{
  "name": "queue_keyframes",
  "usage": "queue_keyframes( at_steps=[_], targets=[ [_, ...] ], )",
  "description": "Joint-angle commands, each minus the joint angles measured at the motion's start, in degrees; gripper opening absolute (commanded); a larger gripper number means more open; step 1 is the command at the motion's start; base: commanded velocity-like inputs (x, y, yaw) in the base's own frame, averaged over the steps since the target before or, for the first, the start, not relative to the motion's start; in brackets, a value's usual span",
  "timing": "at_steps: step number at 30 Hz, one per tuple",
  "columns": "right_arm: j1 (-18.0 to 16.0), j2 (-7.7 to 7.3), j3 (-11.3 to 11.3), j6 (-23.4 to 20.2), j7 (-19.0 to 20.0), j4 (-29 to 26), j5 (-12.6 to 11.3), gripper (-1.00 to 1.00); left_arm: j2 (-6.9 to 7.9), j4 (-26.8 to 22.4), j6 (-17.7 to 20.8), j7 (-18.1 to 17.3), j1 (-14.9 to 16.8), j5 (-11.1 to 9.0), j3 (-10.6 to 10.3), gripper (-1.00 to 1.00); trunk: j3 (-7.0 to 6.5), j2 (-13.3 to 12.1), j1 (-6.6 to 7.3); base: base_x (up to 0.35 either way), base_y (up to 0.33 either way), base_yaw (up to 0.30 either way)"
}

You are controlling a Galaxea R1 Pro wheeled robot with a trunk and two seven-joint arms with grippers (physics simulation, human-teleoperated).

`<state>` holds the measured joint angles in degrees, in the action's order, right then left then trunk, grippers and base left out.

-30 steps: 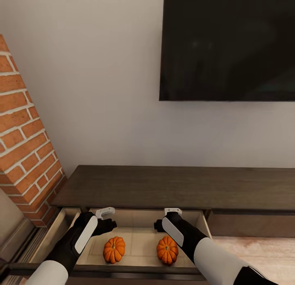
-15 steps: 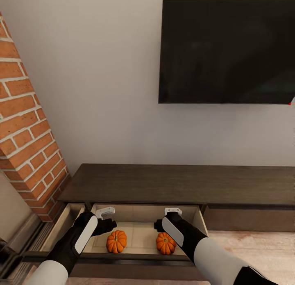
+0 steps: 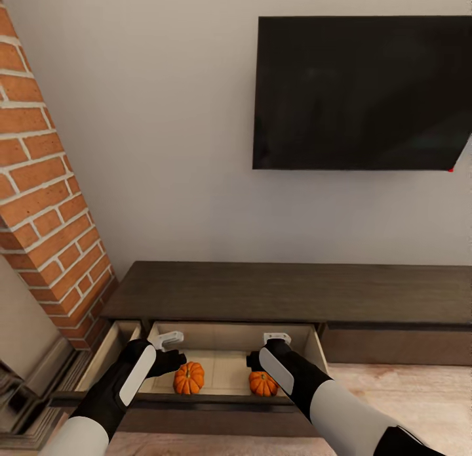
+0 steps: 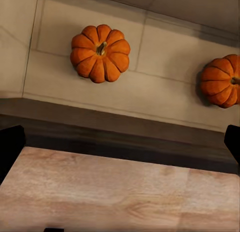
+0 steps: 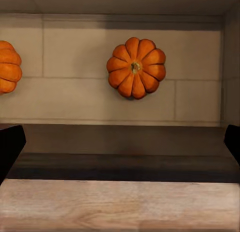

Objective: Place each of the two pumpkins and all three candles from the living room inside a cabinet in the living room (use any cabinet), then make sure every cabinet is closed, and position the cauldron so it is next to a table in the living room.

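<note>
Both pumpkins lie in the cabinet's open drawer. Our left gripper and right gripper hang spread, empty. Closing carelessly could snag an arm.

A bright-orange ribbed round pumpkin with a short stem sits on the pale beige tiled floor of the open drawer. A second orange pumpkin lies well apart, cut by the frame edge. Beyond the drawer's dark-brown wooden front edge lies light wood-grain flooring.
</note>
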<state>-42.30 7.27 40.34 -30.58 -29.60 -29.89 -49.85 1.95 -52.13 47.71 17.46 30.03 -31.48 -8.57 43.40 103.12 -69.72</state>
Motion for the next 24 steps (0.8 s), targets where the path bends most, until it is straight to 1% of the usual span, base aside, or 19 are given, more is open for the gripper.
queue_keyframes(
  at_steps=[1,7,24],
  targets=[
    [-0.06,-0.03,0.36,-0.09,-0.47,-0.08,-0.51,1.0,0.07,-0.07,0.1,0.56,0.03,-0.6,-0.22,1.0,-0.13,-0.39,0.23,-0.055,0.0,0.0],
    [-0.06,0.0,0.36,-0.09,-0.46,-0.08,-0.51,1.0,0.07,-0.08,0.1,0.56,0.03,-0.6,-0.22,1.0,-0.13,-0.39,0.23,-0.236,0.0,0.0],
    [-0.06,0.03,0.36,-0.07,-0.46,-0.16,-0.51,1.0,0.07,-0.08,0.1,0.56,0.03,-0.6,-0.22,1.0,-0.13,-0.39,0.23,-0.326,0.0,0.0]
  ],
)
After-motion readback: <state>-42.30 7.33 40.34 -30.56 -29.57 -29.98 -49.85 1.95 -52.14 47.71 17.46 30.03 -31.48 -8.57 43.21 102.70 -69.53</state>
